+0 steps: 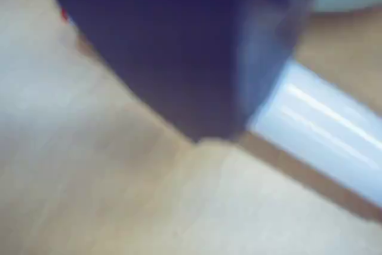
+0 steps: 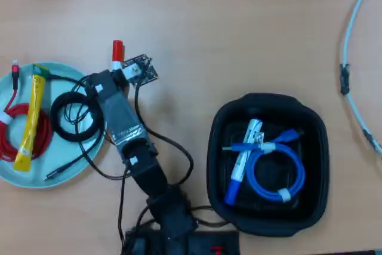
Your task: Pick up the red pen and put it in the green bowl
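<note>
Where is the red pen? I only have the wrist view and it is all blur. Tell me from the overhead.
Observer: In the overhead view the red pen lies on the table just right of the green bowl, with its red cap toward the top of the picture.
Operator: Give me the gripper against it.
Observer: The gripper sits over the barrel just below the cap. I cannot tell whether it is closed.
Operator: Report what is in the bowl.
Observer: A yellow tube, a red cable and a black coiled cable. The pen is not in it.
</note>
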Action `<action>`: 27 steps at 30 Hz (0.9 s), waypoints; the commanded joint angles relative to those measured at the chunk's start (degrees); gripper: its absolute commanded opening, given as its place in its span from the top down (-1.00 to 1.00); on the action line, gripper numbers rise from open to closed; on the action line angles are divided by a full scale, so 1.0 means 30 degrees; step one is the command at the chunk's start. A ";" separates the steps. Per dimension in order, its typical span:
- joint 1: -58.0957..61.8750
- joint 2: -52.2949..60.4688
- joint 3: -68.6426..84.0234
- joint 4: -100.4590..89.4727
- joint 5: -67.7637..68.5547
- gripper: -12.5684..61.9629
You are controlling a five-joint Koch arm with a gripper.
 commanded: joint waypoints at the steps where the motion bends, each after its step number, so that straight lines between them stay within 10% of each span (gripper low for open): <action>1: 0.0117 0.0176 -0.1113 0.0469 -0.0264 -0.54; 27: 0.0469 -0.1260 -0.1172 0.0791 -0.0820 -0.54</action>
